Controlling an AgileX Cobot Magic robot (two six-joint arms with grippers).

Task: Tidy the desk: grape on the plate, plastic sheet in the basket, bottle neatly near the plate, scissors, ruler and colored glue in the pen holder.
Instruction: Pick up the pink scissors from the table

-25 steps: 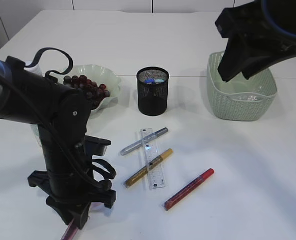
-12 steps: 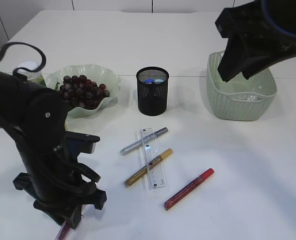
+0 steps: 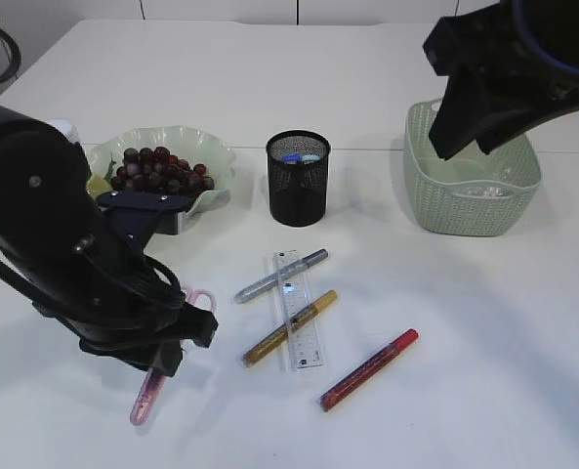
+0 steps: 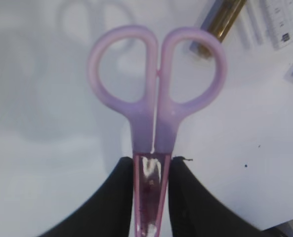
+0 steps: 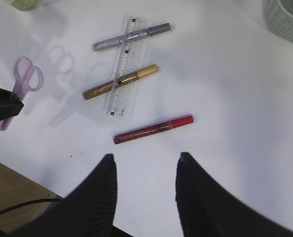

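Showing no readable brand or label anywhere; only fine graduation marks, too small to read, on the clear plastic ruler. Left gripper clamped narrowly on the closed blades of the pink scissors, handles pointing away from the wrist camera, blade tips sticking out beyond the black fingers. In the exterior view, scissors raised off the white table, hanging under the left arm, handles toward the plate. Right gripper standing about half open, holding nothing, hovering high above the table over the red glitter glue pen. On the table: silver glue pen lying across the far end of the ruler, gold glue pen crossing under or over the ruler's middle, cannot tell which, red glue pen lying apart to the right. Black mesh pen holder standing upright behind them, with blue and light-coloured items showing inside. Dark red grapes heaped on the wavy pale green plate. Green woven basket at the right, something clear lying in its bottom. Bottle mostly hidden behind the left arm.
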